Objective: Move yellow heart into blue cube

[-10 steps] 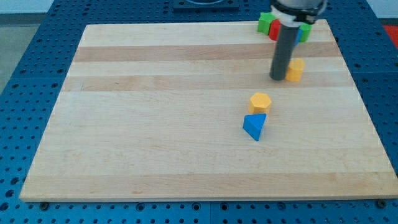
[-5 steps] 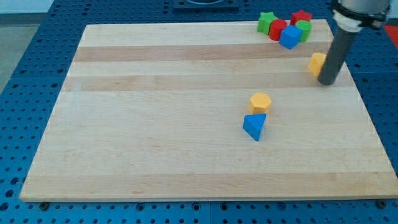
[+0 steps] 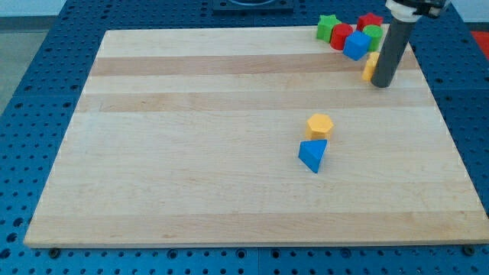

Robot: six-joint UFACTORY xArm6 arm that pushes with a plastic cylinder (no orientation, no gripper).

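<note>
The board is pale wood in long glued strips with faint grain, smooth and matte, lying on a blue metal table drilled with a regular grid of holes. My tip is the lower end of a straight, dark, round rod that comes down from the far right; it has no jaws, so it grasps nothing and only presses sideways. It stands on the board just right of the yellow heart, touching it, and the rod hides the right part of that block, so only its yellow left part shows and its heart shape cannot be made out. The heart sits near the far right corner, just near and right of the blue cube; whether the two touch I cannot tell. The cube is glossy, with crisp flat faces, and is packed into a cluster with a green star, a red block of rounded outline, a second green block and a second red block behind it. Well apart, near the middle of the board, a yellow hexagon sits just behind a blue triangle, the two almost touching. All blocks look like smooth plastic. No writing or label can be read anywhere.
</note>
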